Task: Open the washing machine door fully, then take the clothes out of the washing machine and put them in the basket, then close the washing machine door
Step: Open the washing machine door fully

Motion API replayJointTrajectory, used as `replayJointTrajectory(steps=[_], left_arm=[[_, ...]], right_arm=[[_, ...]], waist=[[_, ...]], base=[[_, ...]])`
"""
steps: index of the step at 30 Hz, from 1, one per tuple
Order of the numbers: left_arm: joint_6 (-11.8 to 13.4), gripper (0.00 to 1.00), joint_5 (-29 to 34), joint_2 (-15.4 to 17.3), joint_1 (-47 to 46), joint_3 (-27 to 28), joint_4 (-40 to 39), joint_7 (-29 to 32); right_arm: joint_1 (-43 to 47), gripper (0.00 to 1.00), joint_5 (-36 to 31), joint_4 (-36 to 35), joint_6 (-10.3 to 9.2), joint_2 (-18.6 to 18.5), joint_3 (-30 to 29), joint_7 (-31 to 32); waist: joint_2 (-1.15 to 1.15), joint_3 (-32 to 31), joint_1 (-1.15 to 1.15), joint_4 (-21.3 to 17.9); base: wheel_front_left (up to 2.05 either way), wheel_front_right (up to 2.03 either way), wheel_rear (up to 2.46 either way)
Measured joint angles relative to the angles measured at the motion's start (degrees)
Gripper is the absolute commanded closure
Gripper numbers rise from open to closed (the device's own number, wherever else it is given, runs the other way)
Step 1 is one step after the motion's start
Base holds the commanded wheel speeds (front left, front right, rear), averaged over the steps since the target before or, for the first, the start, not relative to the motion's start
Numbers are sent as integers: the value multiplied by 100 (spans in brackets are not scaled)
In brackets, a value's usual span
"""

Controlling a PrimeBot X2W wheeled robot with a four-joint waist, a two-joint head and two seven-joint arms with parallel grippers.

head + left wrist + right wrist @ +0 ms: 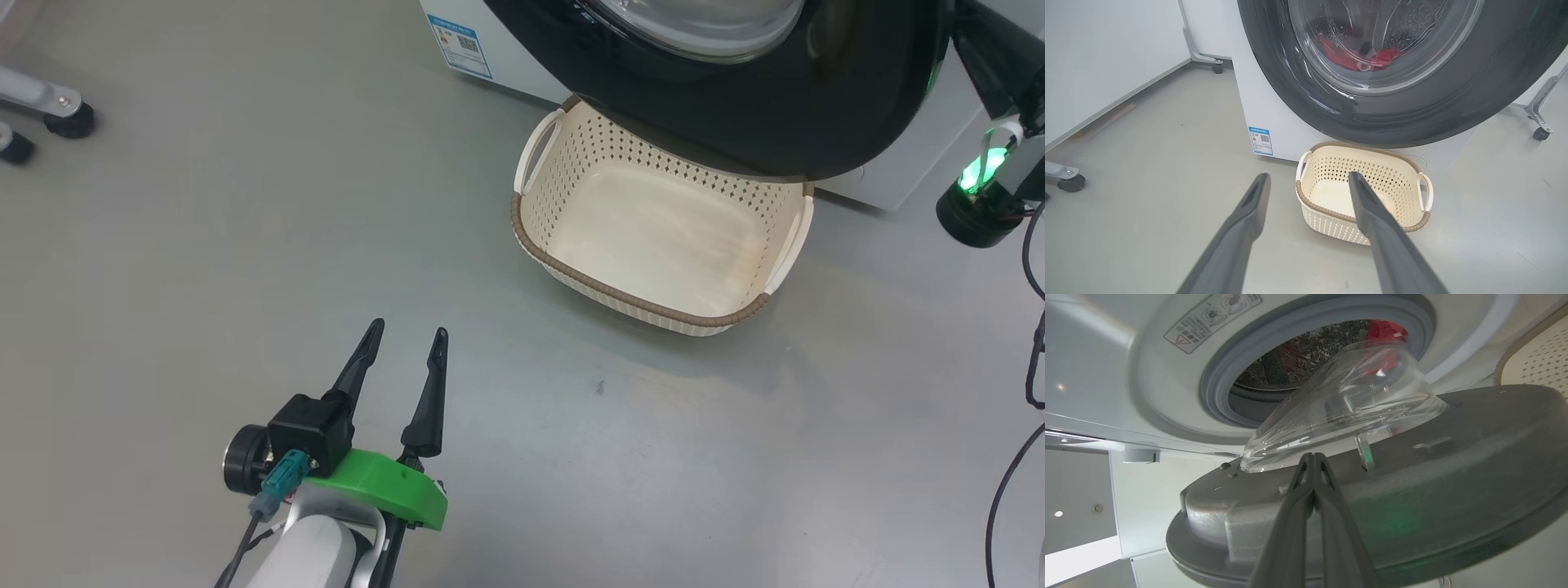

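Note:
The washing machine door stands partly open, its black rim overhanging the far end of the empty cream basket on the floor. Through the door's glass in the left wrist view, red clothes lie in the drum. My left gripper hovers open over bare floor, left of and nearer than the basket. My right gripper is shut on nothing, its tips at the grey inner face of the door, just below the glass bowl. Beyond, the grey seal rings the drum with red clothes.
The white washing machine carries a small blue label. Caster feet of a frame stand at the left and another at the right. Black cables hang at the right edge. A white wall panel bounds the left.

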Motion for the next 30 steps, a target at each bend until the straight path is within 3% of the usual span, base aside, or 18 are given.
replayJointTrajectory(steps=[17,30], left_arm=[[52,0,-33,-1,-8,-30,96,0],[74,0,-30,0,-2,44,200,0]], right_arm=[[8,100,346,413,0,-54,376,749],[314,100,549,673,0,235,580,950]], waist=[[0,-181,0,-12],[0,-543,0,6]], base=[[0,0,0],[0,0,0]])
